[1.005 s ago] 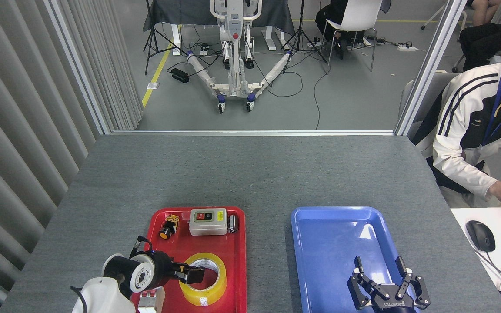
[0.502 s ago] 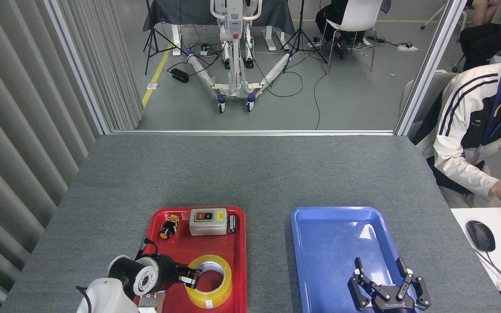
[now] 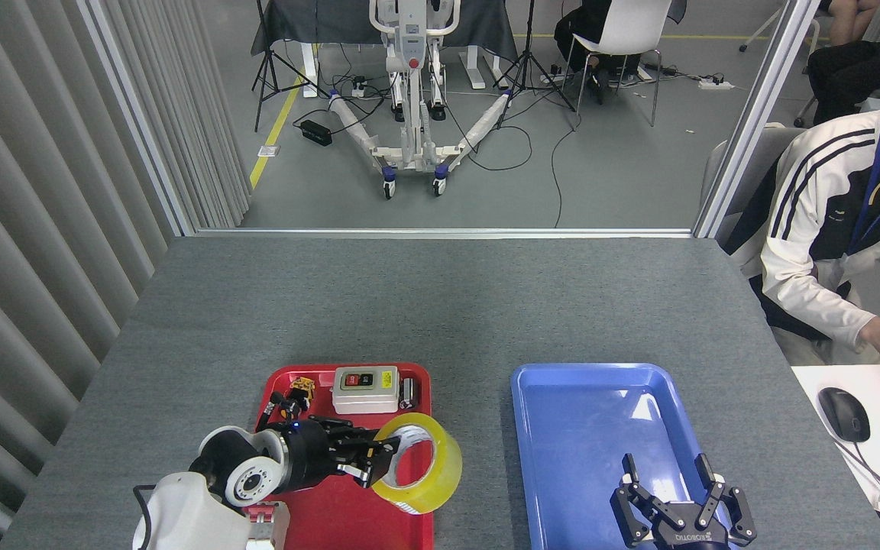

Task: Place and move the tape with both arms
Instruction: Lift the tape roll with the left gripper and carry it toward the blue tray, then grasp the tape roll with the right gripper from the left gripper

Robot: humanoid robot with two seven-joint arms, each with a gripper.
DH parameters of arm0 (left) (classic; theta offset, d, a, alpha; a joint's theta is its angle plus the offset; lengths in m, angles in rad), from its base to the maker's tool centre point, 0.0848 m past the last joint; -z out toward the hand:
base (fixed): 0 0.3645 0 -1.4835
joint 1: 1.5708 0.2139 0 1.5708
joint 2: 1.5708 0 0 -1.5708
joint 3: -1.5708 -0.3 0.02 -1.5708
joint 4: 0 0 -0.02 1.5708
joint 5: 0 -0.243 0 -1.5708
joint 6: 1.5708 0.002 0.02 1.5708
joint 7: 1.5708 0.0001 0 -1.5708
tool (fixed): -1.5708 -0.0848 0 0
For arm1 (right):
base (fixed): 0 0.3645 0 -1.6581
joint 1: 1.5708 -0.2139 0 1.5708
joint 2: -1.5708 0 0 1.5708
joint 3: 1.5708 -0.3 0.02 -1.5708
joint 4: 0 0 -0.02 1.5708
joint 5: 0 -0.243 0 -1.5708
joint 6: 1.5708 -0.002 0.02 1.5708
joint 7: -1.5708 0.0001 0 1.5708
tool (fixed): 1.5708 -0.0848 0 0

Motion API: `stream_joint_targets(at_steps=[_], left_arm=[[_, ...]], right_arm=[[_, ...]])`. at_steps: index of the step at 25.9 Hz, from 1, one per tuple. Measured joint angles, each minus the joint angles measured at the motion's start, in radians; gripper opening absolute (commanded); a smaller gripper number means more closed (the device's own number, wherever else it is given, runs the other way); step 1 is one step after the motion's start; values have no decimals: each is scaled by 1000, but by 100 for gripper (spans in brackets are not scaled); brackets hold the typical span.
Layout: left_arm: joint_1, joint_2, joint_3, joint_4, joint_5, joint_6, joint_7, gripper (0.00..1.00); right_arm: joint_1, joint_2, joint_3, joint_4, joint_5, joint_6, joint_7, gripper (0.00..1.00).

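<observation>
While the left hand (image 3: pixel 370 463) grips the tape (image 3: pixel 417 473) tilted above the red tray (image 3: pixel 348 516), the right hand (image 3: pixel 681 500) hovers spread wide over the blue tray (image 3: pixel 562 443).

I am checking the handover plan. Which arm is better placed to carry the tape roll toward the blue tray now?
The left gripper: it already grips the tape roll, lifted and tilted over the red tray. The right gripper hangs open above the blue tray.

ROBOTIQ is printed on the right gripper (image 3: pixel 683 495), upside down in this view. The switch box (image 3: pixel 364 388) labels are too small to read.
</observation>
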Motion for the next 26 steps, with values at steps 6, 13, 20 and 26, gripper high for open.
stream_joint_targets(at_steps=[6, 13, 20, 26], left_arm=[[1, -118, -10, 90, 74, -119, 178, 0], [-3, -190, -10, 151, 101, -133, 218, 0], [2, -192, -12, 156, 123, -133, 222, 0], [19, -190, -68, 154, 116, -134, 222, 0]], right_arm=[[13, -3, -1, -2, 45, -73, -59, 100], [70, -53, -51, -26, 87, -533, -213, 100], [91, -67, -56, -62, 88, -706, -255, 100], [84, -39, -5, -70, 91, -717, -257, 99]])
